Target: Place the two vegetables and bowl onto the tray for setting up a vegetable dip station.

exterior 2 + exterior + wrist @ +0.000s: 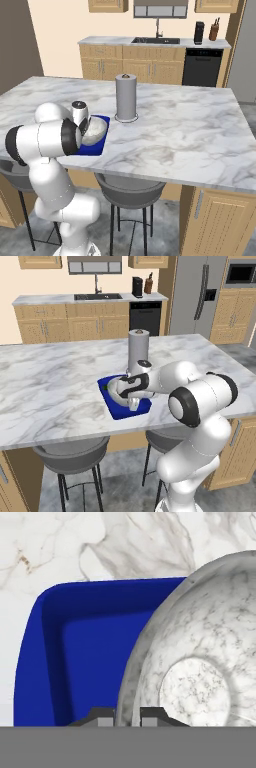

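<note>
Gripper (127,714) pinches bowl (200,662) rim above tray (75,647).

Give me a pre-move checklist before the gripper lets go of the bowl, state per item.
1. Bowl over the tray: ok, seen from the hand.
2. Gripper astride the bowl rim: ok, a fingertip each side.
3. Bowl resting flat on the tray floor: cannot tell.
4. Cucumber on the tray: cannot tell, a green spot beside the bowl.
5. Carrot on the tray: cannot tell.
6. Paper towel roll apart from the tray: ok.
</note>
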